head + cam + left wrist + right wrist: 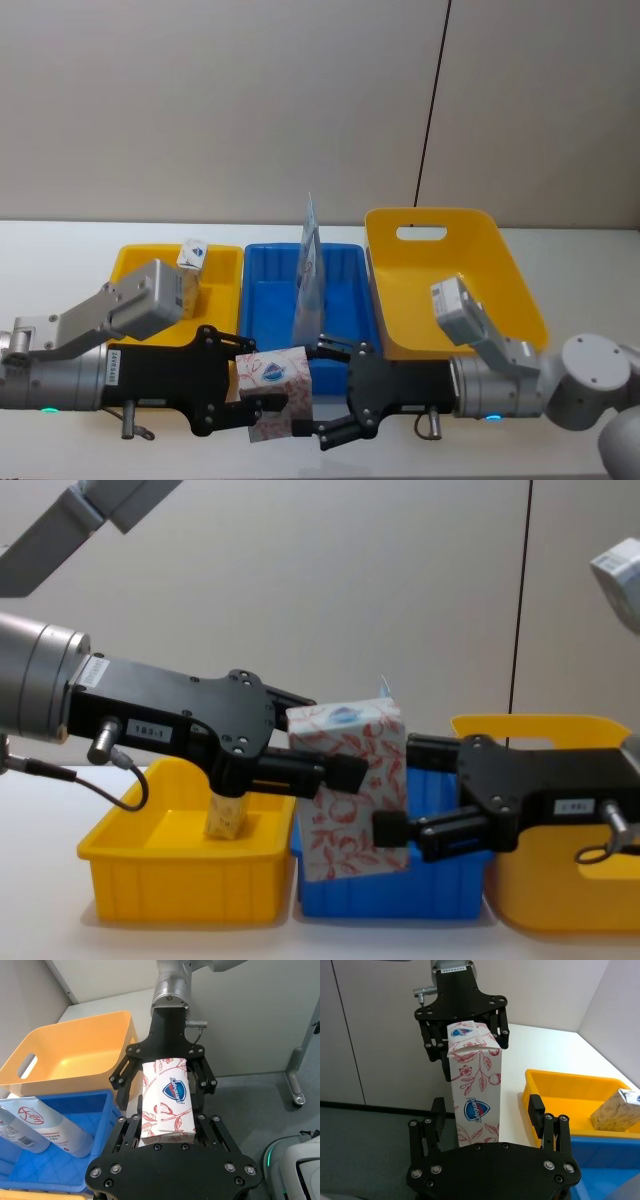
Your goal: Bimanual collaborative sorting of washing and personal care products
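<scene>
The left pincer point(262, 385) is clamped on one end of a floral Safeguard carton point(285, 372), holding it on the near side of the blue bin point(262, 290). The right wrist view settles what the head view leaves unclear: the right pincer point(486, 1105) is spread wide around the carton's other end, its fingers point(536, 1110) clear of it. The pale-blue pouch point(309, 265) stands in the blue bin. The chest view shows a second carton point(226, 815) side-on in the left yellow bin point(150, 880).
</scene>
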Robot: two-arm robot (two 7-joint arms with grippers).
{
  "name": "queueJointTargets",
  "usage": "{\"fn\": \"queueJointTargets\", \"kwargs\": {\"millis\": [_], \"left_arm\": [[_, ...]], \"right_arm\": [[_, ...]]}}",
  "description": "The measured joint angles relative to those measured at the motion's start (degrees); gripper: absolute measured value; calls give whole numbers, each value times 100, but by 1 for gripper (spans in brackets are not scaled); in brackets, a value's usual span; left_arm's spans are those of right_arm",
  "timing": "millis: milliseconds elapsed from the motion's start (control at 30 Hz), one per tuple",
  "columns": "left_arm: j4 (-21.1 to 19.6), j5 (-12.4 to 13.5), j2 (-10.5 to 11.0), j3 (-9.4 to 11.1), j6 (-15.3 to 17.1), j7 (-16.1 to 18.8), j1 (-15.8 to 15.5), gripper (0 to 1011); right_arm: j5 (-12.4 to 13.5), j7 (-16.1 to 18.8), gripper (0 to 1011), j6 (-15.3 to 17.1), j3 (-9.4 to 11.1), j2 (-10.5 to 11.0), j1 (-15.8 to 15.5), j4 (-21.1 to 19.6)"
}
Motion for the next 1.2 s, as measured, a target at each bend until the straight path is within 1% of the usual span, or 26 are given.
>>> {"fn": "queueJointTargets", "kwargs": {"millis": [233,533,667,700,800,933,1033,1067,1100,1167,1200], "left_arm": [[0,0,0,0,0,0,0,400],[0,0,0,0,0,0,0,400],[0,0,0,0,0,0,0,400],[0,0,0,0,0,0,0,400],[0,0,0,0,0,0,0,400],[0,0,0,0,0,0,0,400],[0,0,0,-1,0,2,0,400],[0,0,0,0,0,2,0,400],[0,0,0,-1,0,2,0,399],[0,0,0,-1,0,2,0,399],[0,-1,0,-2,0,2,0,399]], "right_arm": [[-63,-143,1000,17,-95,-97,14,71],[-125,-244,991,35,-203,-181,24,95],[-154,-288,916,17,-255,-217,34,107],[-159,-296,869,9,-264,-223,35,109],[-172,-319,816,-9,-281,-236,37,110],[-189,-386,664,-26,-311,-250,38,100],[-194,-413,611,-26,-320,-250,38,80],[-195,-438,541,-26,-324,-250,33,64],[-195,-448,526,-26,-326,-250,31,55],[-195,-475,447,-22,-333,-241,13,19],[-196,-486,430,-20,-334,-236,8,7]]}}
